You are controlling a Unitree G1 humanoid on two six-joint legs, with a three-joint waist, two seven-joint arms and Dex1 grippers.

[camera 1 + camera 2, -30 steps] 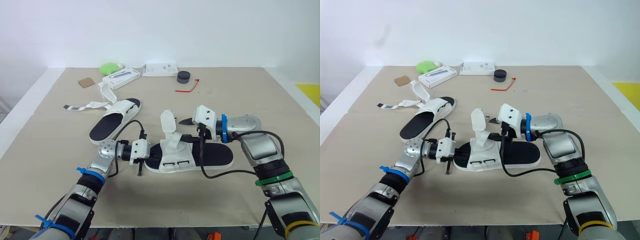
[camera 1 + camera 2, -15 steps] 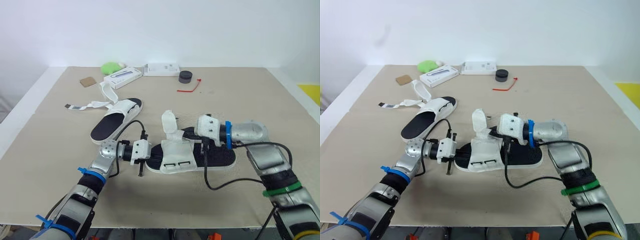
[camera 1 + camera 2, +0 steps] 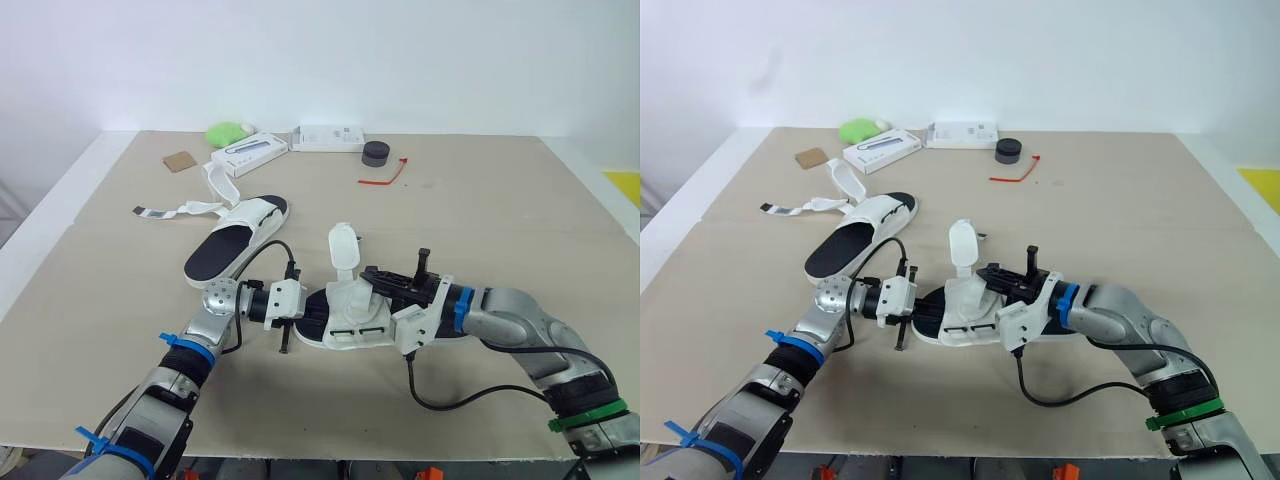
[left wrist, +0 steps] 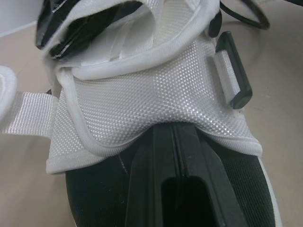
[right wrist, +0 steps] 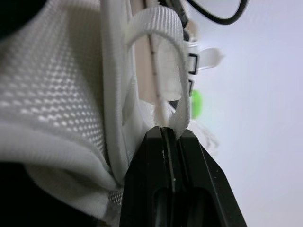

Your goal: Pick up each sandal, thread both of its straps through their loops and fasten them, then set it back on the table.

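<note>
A: We're steadying the near sandal point(image 3: 350, 322) at its toe with the left tool point(image 3: 303, 305); whether it's clamping, we cannot tell.

B: And we're pinching its strap point(image 5: 161, 28) in the closed right tool point(image 5: 165, 135), seemingly readying the threading. The far sandal point(image 3: 235, 240) is lying unfastened on the surface point(image 3: 480, 210).

**Cloth, webbing and matt plastic in front of you**

On the near sandal point(image 3: 350, 318), you have a white open-weave mesh cloth upper with a smooth rolled edge, over a matt black footbed. Its strap point(image 5: 158, 16) is ribbed white woven webbing. The fingers of your right gripper point(image 5: 165, 136) and left gripper point(image 4: 173, 137) are smooth, matt black plastic. Under the near sandal, the table point(image 3: 500, 210) is matt beige. Beyond it lies a dull brown cardboard square point(image 3: 180, 162).
</note>
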